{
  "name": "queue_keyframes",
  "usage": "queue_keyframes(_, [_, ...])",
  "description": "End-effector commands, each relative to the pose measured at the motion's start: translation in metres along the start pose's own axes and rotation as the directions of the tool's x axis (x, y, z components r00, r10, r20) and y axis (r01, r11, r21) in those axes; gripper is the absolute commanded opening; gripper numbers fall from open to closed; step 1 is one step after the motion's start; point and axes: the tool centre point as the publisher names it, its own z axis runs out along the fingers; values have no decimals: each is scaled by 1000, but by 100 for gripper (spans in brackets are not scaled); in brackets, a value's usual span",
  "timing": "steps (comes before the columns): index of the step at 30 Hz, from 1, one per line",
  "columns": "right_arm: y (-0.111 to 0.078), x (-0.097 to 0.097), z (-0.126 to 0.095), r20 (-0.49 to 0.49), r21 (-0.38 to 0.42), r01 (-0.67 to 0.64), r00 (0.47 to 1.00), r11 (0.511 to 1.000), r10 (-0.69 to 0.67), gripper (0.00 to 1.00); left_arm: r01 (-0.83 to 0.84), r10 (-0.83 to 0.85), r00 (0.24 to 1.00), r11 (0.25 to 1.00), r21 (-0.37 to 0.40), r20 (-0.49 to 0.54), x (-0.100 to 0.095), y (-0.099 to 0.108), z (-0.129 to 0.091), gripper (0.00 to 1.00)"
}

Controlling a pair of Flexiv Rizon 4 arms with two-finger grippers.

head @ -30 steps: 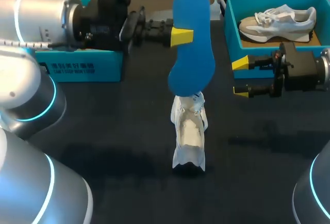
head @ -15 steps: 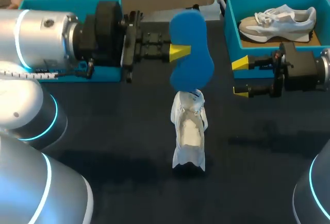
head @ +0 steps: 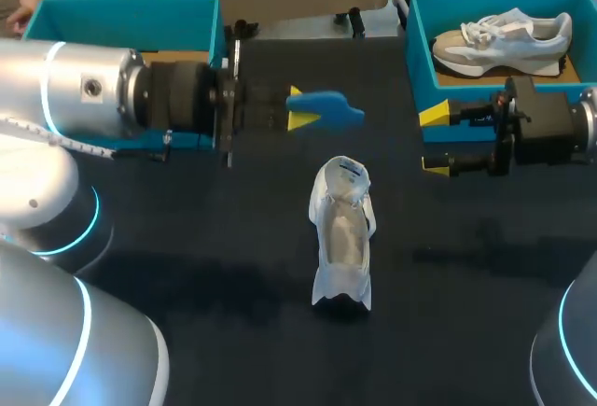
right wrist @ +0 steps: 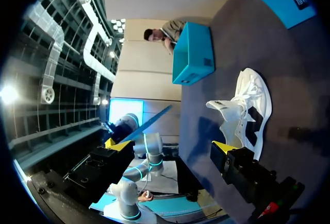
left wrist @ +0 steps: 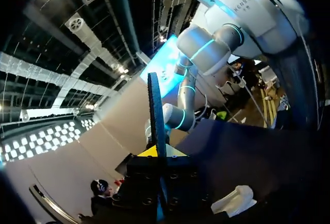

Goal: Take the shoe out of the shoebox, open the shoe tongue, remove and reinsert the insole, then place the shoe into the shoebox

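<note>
Thin blue foam insole (head: 331, 107) pinched flat in the left gripper (head: 300, 110), in the air above the dark table (head: 466, 266), just behind the white mesh sneaker (head: 342, 233) standing on its sole mid-table, mouth open. Right gripper (head: 436, 140) spread wide and empty, beside the teal cardboard shoebox (head: 424, 84). Probably light and bendy, this insole; best held near one end, free end entering the sneaker first. Broad blue face only from the head view; from the left wrist view just a narrow edge between both fingers. Sneaker's side profile only from the right wrist view.

"KENSE" on the robot's arm, a big black "N" on the white shoe's side, and a blurred blue label (head: 348, 172) on the white shoe (head: 341, 238).
</note>
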Motion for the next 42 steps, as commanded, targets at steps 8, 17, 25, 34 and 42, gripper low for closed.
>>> queue_keyframes(8, [-1, 0, 1, 2, -2, 0, 1000, 1000, 0, 100, -814, 813, 579, 572, -104, -58, 11, 46, -9, 0])
queue_keyframes(17, [-1, 0, 1, 2, -2, 0, 1000, 1000, 0, 100, -814, 813, 579, 572, -104, -58, 11, 46, -9, 0])
queue_keyframes(25, [-1, 0, 1, 2, -2, 0, 1000, 1000, 0, 100, -814, 813, 579, 572, -104, -58, 11, 46, -9, 0])
queue_keyframes(34, [0, 7, 8, 2, -26, -32, 999, 999, 32, 100, -811, 805, 584, 570, -135, -111, 24, 70, -6, 0])
queue_keyframes(42, [9, 18, 30, -8, 26, -36, 999, 999, 37, 100, -824, 813, 565, 552, -123, -140, 29, 88, 5, 0])
